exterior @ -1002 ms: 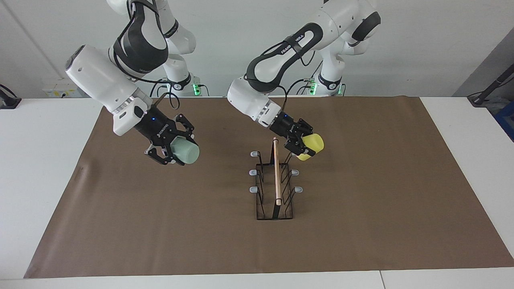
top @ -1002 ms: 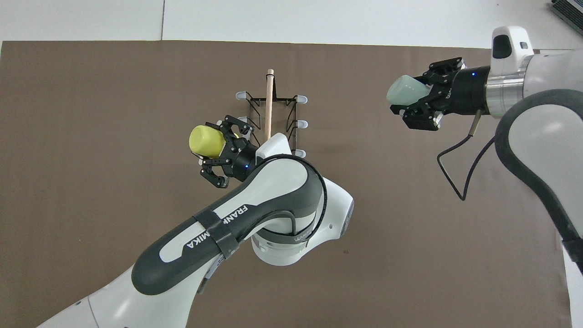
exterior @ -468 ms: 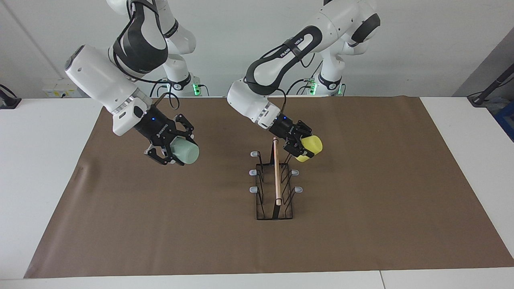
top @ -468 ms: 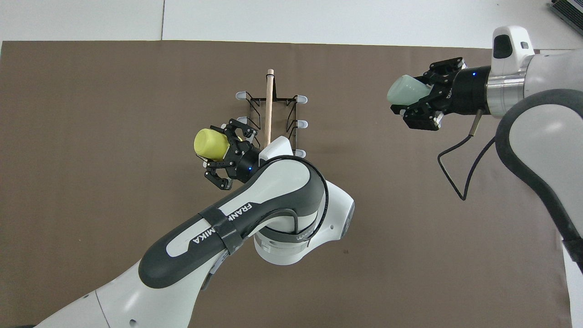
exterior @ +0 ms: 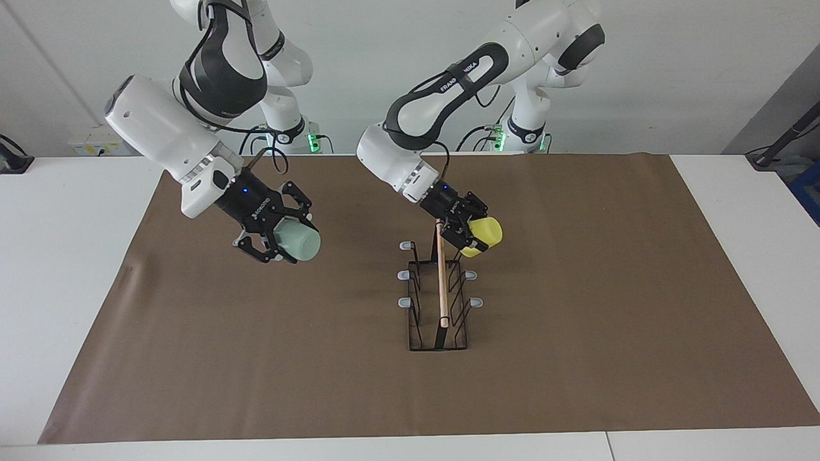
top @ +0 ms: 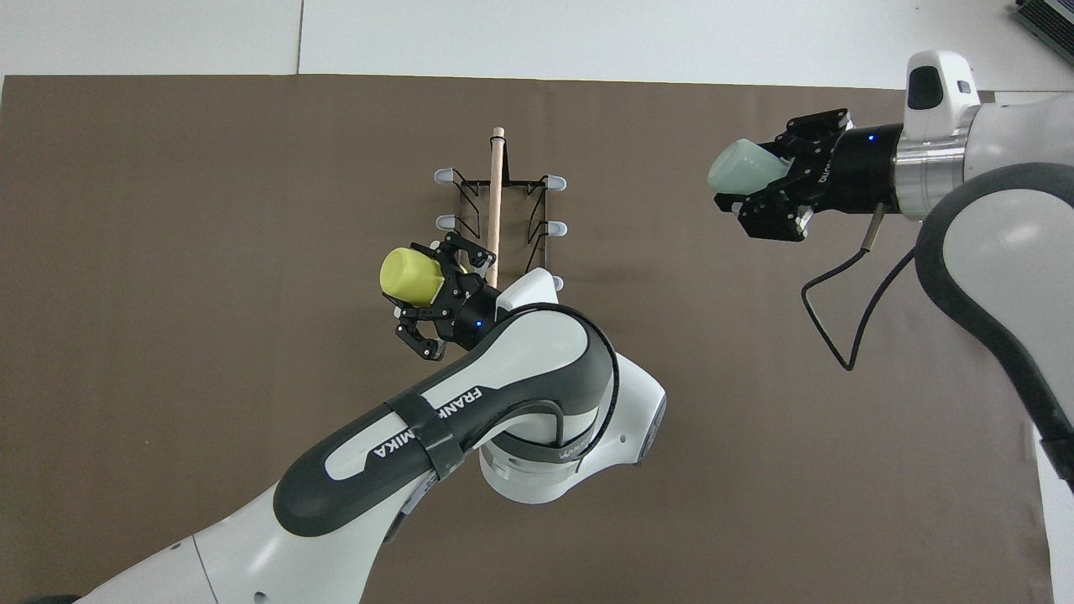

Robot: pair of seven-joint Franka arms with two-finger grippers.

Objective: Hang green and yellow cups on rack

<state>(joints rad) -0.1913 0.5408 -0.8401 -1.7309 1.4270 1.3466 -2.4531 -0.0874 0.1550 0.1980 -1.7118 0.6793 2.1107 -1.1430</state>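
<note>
1. Left pincer point(exterior: 473, 238), on the arm reaching from the left base, clenches the yellow cup point(exterior: 482, 235); the cup lies tilted in the air, just beside the robot-side end of the rack's wooden rod point(exterior: 441, 275) and over the nearest prong on the left arm's side.
2. Right pincer point(exterior: 277, 238) grasps the pale green cup point(exterior: 298, 243), held on its side in the air over the brown mat point(exterior: 608, 333), well apart from the rack toward the right arm's end.
3. Rack point(exterior: 437, 320): black wire, standing upright on the mat at mid-counter; the grey-tipped prongs in view carry no cup.
4. Counter point(exterior: 57, 256): white, under the mat.
</note>
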